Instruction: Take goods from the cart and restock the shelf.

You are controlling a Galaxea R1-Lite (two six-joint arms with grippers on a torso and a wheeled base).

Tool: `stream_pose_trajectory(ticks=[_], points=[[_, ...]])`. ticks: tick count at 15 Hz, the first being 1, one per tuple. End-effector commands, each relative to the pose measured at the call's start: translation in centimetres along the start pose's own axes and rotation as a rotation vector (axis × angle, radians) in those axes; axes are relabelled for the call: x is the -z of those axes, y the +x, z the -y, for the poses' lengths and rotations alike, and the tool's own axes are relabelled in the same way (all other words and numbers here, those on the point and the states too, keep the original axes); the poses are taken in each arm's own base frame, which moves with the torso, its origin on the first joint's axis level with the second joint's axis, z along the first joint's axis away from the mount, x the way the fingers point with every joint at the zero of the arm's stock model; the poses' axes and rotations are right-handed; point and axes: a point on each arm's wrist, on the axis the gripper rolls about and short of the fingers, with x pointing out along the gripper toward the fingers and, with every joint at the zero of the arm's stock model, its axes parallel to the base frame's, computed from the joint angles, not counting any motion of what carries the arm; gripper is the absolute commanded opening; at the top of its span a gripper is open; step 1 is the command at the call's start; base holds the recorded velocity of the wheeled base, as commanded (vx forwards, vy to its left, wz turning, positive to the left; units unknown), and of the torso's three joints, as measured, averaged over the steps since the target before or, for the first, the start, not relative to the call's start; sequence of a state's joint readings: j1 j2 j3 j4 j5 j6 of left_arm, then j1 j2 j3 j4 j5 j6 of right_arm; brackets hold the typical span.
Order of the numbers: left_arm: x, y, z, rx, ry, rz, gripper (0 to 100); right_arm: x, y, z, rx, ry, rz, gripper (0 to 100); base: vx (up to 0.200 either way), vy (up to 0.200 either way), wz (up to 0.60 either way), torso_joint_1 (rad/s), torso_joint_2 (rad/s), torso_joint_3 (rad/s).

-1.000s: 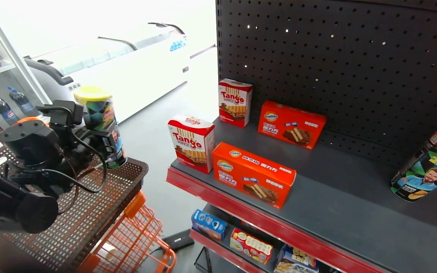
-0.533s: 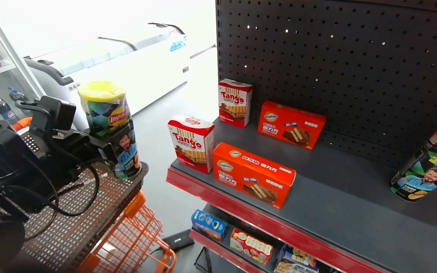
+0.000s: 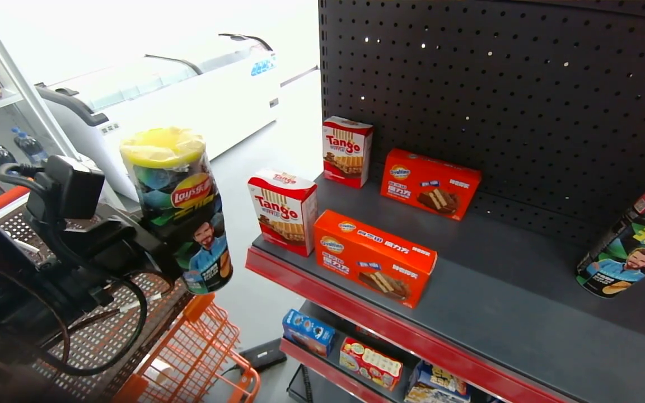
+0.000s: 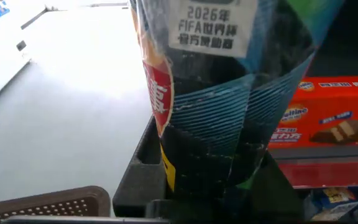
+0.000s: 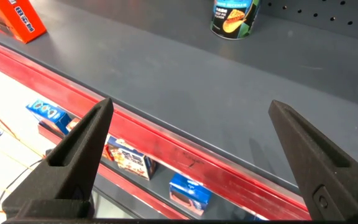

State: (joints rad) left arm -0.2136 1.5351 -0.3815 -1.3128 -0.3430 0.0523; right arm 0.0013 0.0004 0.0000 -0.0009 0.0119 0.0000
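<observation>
While the chip can point(image 3: 180, 210) is clamped upright in the left gripper point(image 3: 157, 249), just off the left end of the shelf point(image 3: 496, 291) and clear of the cart point(image 3: 104, 336), restocking is judged partly done. A matching can point(image 3: 630, 246) is already set at the shelf's right end, and four boxes point(image 3: 375, 263) at its left. The held can is not yet placed. The right gripper point(image 5: 197, 162) is held wide open and empty above the shelf's front edge.

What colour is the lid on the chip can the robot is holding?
Yellow. The lid tops the chip can, and the head view shows it best.
</observation>
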Motion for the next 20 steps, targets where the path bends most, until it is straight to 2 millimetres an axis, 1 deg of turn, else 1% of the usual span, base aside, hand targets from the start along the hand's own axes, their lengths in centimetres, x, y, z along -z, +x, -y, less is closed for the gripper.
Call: stream_pose_trajectory(ticks=[1,2,4,7,8,12,15,18,20], points=[[-0.3,-0.5,0.6,0.015,-0.003,0.002,0,0.0,0.0,0.0,-0.001,0.0,-0.002,100,0.0,0.0,0.0,0.0,0.0,0.0],[-0.2,-0.6,0.6,0.019,-0.007,-0.005,0,0.0,0.0,0.0,-0.001,0.0,-0.002,100,0.0,0.0,0.0,0.0,0.0,0.0],[-0.4,-0.5,2.2,0.09,-0.061,0.002,0,0.0,0.0,0.0,-0.001,0.0,-0.002,100,0.0,0.0,0.0,0.0,0.0,0.0],[-0.7,-0.1,3.0,0.132,-0.086,0.013,0,0.0,0.0,0.0,-0.001,0.0,0.0,100,0.0,0.0,0.0,0.0,0.0,0.0],[-0.9,0.0,4.0,0.175,-0.101,0.001,0,0.0,0.0,0.0,-0.001,0.0,-0.002,100,0.0,0.0,0.0,0.0,0.0,0.0],[-1.0,-0.2,6.0,0.267,-0.124,-0.04,0,0.0,0.0,0.0,-0.001,0.0,0.0,100,0.0,0.0,0.0,0.0,0.0,0.0],[-1.6,-0.6,7.1,0.318,-0.142,-0.022,0,0.0,0.0,0.0,-0.001,0.0,-0.002,100,0.0,0.0,0.0,0.0,0.0,0.0],[-1.5,-0.8,7.7,0.38,-0.149,-0.023,0,0.0,0.0,0.0,-0.001,-0.002,-0.002,100,0.0,0.0,0.0,0.0,0.0,0.0],[-0.9,-1.3,8.2,0.443,-0.153,-0.041,0,0.0,0.0,0.0,-0.001,-0.002,-0.002,100,0.0,0.0,0.0,0.0,0.0,0.0]])
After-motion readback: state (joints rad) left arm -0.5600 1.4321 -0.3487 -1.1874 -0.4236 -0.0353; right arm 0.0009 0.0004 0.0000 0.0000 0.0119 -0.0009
